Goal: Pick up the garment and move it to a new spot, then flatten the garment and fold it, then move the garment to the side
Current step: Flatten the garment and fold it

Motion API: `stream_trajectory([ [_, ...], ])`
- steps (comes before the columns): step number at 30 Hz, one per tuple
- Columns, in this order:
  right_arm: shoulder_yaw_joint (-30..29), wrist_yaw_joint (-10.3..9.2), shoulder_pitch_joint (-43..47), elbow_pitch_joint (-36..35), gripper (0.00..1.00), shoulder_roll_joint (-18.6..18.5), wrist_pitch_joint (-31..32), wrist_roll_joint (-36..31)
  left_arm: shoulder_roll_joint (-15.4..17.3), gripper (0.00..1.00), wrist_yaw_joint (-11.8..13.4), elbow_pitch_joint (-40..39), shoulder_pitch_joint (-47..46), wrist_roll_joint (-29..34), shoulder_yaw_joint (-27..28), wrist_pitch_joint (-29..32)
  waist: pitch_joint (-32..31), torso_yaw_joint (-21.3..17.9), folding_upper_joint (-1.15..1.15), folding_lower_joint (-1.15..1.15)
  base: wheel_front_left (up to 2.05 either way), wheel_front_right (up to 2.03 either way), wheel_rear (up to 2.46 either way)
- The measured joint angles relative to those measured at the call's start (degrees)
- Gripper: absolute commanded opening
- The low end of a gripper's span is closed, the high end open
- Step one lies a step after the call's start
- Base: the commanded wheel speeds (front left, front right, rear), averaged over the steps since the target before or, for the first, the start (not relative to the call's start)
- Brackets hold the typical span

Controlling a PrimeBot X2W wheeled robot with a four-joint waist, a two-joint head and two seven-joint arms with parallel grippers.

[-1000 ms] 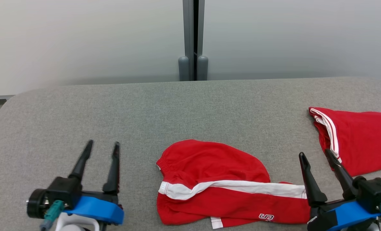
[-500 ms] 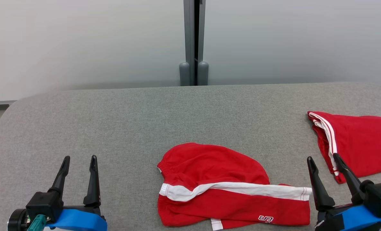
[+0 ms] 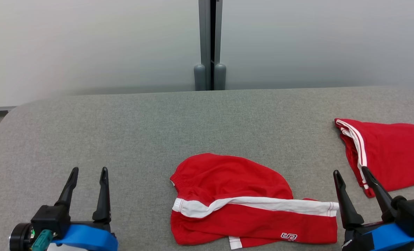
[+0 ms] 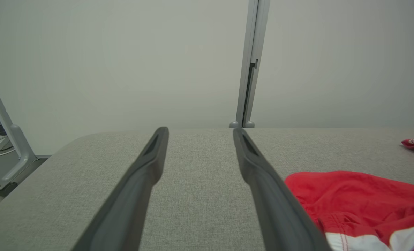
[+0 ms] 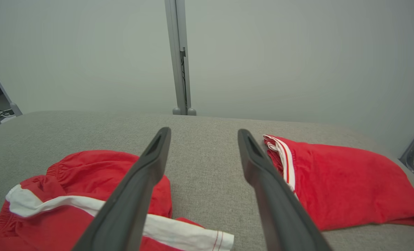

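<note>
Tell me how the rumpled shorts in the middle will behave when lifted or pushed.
Probably floppy: the shorts lie rumpled in soft folds, so they should sag from a pinch. Likely light: thin cloth. Pushed on the fabric table, they may bunch rather than slide.

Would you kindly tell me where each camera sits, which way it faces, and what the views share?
Head view: on the head, facing forward and down at the grey table; left hand, right hand, both open, in bottom corners.
Left wrist view: on that wrist, looking along its fingers across the table.
Right wrist view: likewise, along its own fingers.
Shared: all show the crumpled red garment.
</note>
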Motion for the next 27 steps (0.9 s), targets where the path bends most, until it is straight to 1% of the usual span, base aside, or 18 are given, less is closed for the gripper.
stream_trajectory([
  [2,0.1,0.00,0.0,-0.1,1.00,0.0,0.0,0.0,0.3,1.00,-0.2,-0.6,-0.7,0.5,-0.8,0.6,0.4,0.0,0.00,0.00,0.00,0.00,0.00],
  [3,0.1,0.00,0.0,-0.1,1.00,0.0,0.0,0.0,0.3,1.00,-0.7,-1.1,-1.4,0.6,-1.6,1.2,0.6,-0.1,0.00,0.00,0.00,0.00,0.00],
  [6,0.5,0.00,-0.3,0.1,1.00,0.1,-0.1,0.0,-0.1,1.00,-3.3,-1.8,-3.3,1.0,-5.6,5.9,1.5,-0.3,0.00,0.00,0.00,0.00,0.00],
  [10,1.0,0.00,-1.0,0.8,1.00,0.1,-0.6,0.1,-1.9,1.00,-7.2,-1.2,-5.1,0.4,-11.4,13.5,2.8,-1.1,0.00,0.01,0.00,0.00,0.00],
  [13,1.1,0.00,-1.2,1.1,1.00,0.2,-0.8,0.2,-3.0,1.00,-9.3,0.3,-5.6,-0.9,-14.6,18.7,3.4,-1.8,0.00,0.01,0.00,0.00,0.00],
  [15,0.9,0.00,-1.2,1.4,1.00,0.2,-1.0,0.3,-3.3,1.00,-10.0,1.7,-5.7,-1.3,-15.9,21.2,3.8,-2.2,0.00,0.00,0.00,0.00,0.00],
  [17,1.1,0.00,-1.4,1.5,1.00,0.3,-1.1,0.3,-3.5,1.00,-10.2,3.0,-6.0,-1.6,-16.5,22.7,4.2,-2.7,0.00,0.01,0.00,0.00,0.00],
  [23,1.1,0.00,-2.0,1.7,1.00,0.4,-1.5,0.3,-3.9,1.00,-10.2,6.4,-7.4,-2.2,-16.7,24.2,5.6,-3.5,0.00,0.00,0.00,0.00,0.00],
  [24,1.1,0.00,-2.1,1.8,1.00,0.4,-1.5,0.3,-3.9,0.81,-10.1,7.1,-7.6,-2.3,-16.8,24.6,5.8,-3.6,0.00,0.01,0.00,0.00,0.00],
  [25,1.0,0.00,-2.2,1.9,1.00,0.4,-1.5,0.3,-3.8,0.47,-10.2,7.8,-7.8,-2.3,-16.8,24.7,6.0,-3.8,0.00,0.01,0.00,0.00,0.00],
  [27,0.9,0.00,-2.3,2.2,1.00,0.4,-1.6,0.3,-4.0,0.00,-10.5,8.8,-8.3,-2.6,-16.7,24.7,6.3,-3.9,0.00,0.01,0.00,0.00,0.00],
])
